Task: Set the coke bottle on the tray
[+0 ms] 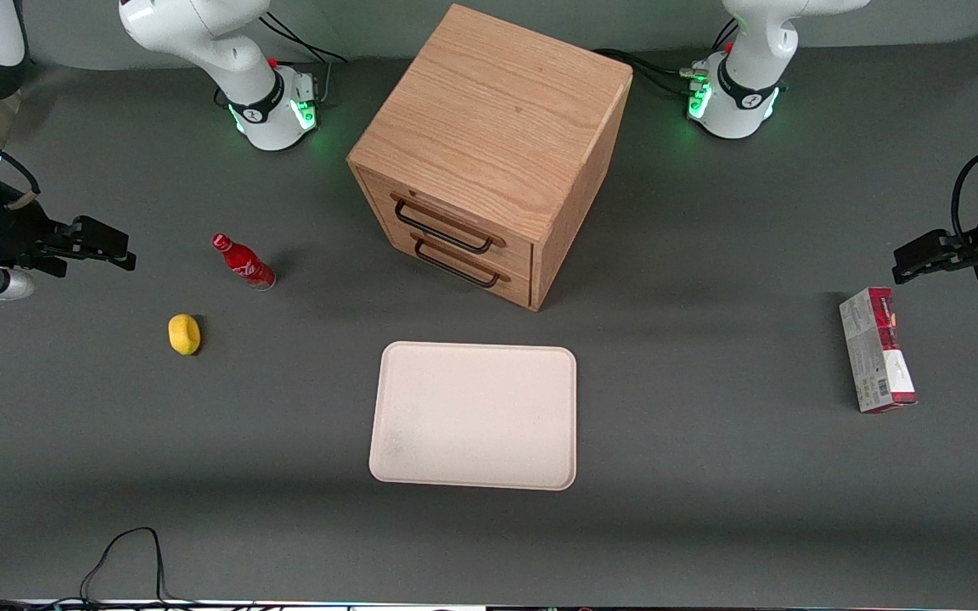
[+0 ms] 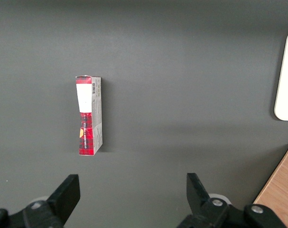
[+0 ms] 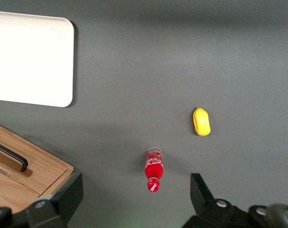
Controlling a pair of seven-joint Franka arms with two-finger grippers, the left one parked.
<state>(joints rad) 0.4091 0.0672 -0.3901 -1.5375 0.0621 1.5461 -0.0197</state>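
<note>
The coke bottle stands upright on the dark table, red with a red cap and white script. The tray lies flat and bare, nearer the front camera than the wooden drawer cabinet. My gripper hovers high above the table toward the working arm's end, open with nothing between its fingers. It is apart from the bottle, which stands below and a little to the cabinet's side of it.
A yellow lemon lies nearer the front camera than the bottle. The wooden cabinet with two shut drawers stands mid-table. A red-and-white carton lies toward the parked arm's end.
</note>
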